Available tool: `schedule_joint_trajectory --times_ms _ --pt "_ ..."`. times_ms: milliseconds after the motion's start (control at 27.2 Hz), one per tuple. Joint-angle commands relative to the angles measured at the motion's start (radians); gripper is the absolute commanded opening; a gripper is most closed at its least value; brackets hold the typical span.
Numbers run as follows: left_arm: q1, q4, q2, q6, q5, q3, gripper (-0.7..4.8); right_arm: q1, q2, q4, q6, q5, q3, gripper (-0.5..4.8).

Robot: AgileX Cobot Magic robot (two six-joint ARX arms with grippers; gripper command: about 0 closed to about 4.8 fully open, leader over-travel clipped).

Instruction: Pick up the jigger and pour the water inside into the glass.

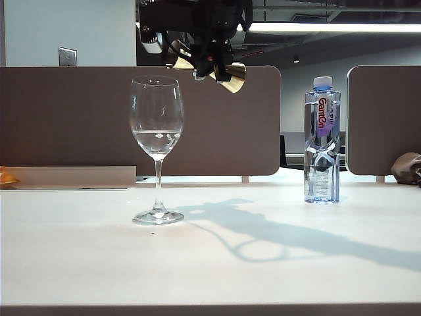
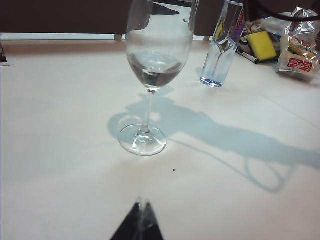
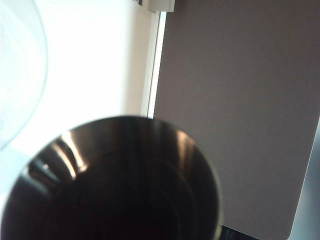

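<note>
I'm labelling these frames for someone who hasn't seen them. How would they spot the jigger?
Start at the stemmed glass standing left of centre on the white table. Look just above its rim to the right: the jigger hangs tilted in the right end effector. It alone is shiny gold metal; the glass and bottle are clear.

My left gripper (image 2: 138, 225) is showing only as a dark tip at the frame edge, hanging low over the pale table (image 2: 60, 150). The wine glass (image 2: 150, 85) is standing upright ahead of me, holding a little water (image 2: 155, 67) in its bowl. Beyond it a clear plastic bottle (image 2: 220, 50) is standing beside a yellow sponge (image 2: 262, 45) and crinkled wrappers (image 2: 296, 55).
</note>
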Motion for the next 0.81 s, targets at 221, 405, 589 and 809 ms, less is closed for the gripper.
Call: schedule_joint_trajectory --times_ms 221,405,589,809 --pt "0.001 0.006 0.001 0.004 0.002 0.005 -0.05 0.0 -0.008 0.021 -0.003 0.005 0.006 0.85" --pt "0.001 0.006 0.001 0.004 0.002 0.005 -0.05 0.0 -0.008 0.023 0.078 0.024 0.006 0.85" --pt "0.001 0.006 0.001 0.004 0.002 0.005 -0.05 -0.001 -0.009 0.023 0.249 0.023 0.006 0.85" --pt "0.001 0.006 0.001 0.004 0.002 0.005 -0.05 -0.003 -0.009 0.045 0.474 -0.008 0.006 0.85"
